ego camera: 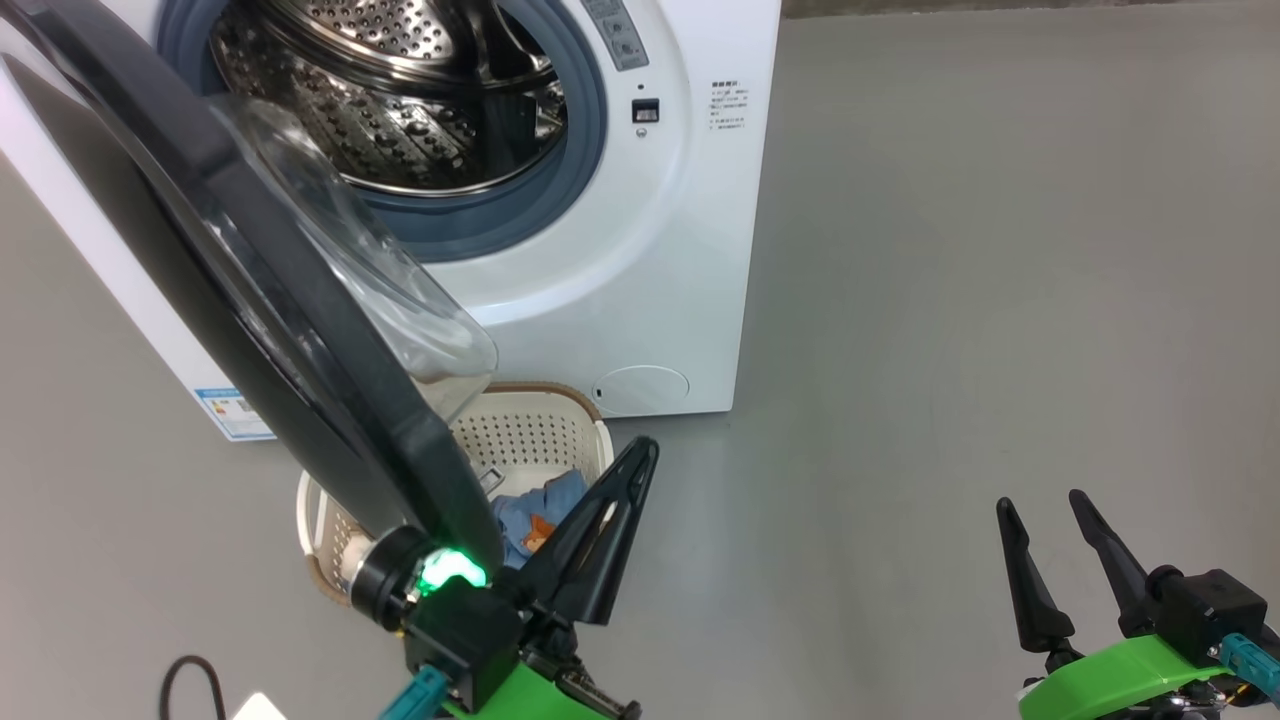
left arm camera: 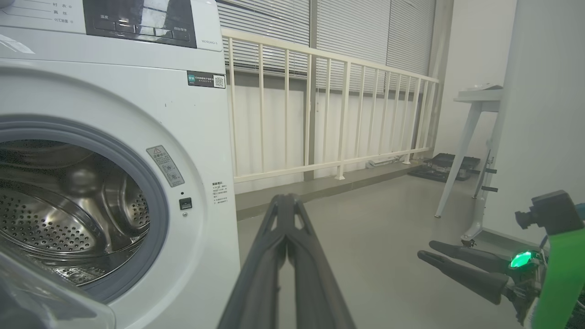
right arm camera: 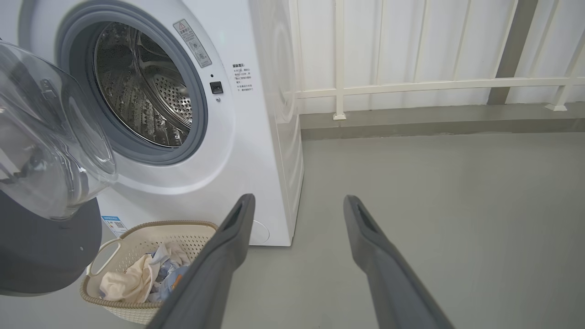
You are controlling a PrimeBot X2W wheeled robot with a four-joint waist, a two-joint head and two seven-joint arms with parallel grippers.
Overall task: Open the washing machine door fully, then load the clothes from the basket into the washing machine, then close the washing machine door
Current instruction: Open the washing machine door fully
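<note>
The washing machine (ego camera: 640, 300) stands at the far left, a big white box on the grey floor (ego camera: 950, 300). Its steel drum (ego camera: 400, 110) is bare inside the blue-grey gasket (ego camera: 590, 150). The washing machine door (ego camera: 330, 430) is swung out to the left and towards the robot, its black rim slanting down across the head view and its clear glass bowl bulging to the right. Behind the machine to the right runs a cream railing (left arm camera: 343, 114), with a white table (left arm camera: 480, 96) further right.

The basket (ego camera: 540, 420) sits on the floor just in front of the machine, below the round lower hatch (ego camera: 640, 390). From the head camera the door's lower edge covers the basket's left part. The clothes (ego camera: 535, 510) lie inside it, blue fabric with an orange print and a cream piece on the left side.

The left gripper (ego camera: 640, 455) is near the door's lower edge, with its fingers pressed together and holding nothing; they cross in front of the basket's right rim. Whether the wrist touches the door cannot be told. The right gripper (ego camera: 1040, 500) is well to the right over bare floor, with its jaws parted and empty.
</note>
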